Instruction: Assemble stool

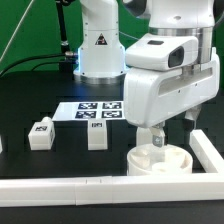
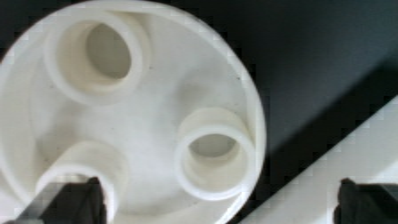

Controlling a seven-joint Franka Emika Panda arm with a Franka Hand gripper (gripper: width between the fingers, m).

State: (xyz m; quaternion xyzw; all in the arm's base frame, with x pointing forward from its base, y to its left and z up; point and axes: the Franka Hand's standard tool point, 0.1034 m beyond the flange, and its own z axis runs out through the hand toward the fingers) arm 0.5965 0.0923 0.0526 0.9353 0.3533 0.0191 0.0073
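Observation:
The round white seat disc (image 1: 160,162) lies at the exterior view's right front, sockets facing up. In the wrist view the disc (image 2: 107,110) fills most of the picture, with three oval sockets showing. My gripper (image 1: 165,140) hangs just above the disc, open and holding nothing. In the wrist view the gripper (image 2: 217,203) has its jaws wide apart, with one dark fingertip (image 2: 68,200) over the disc and the other off its rim. Two short white legs with tags stand on the black table, one (image 1: 40,133) at the left and one (image 1: 97,134) in the middle.
The marker board (image 1: 95,108) lies flat behind the legs. A long white L-shaped rail (image 1: 90,186) runs along the front and up the right side, close to the disc. The arm's base (image 1: 98,45) stands at the back.

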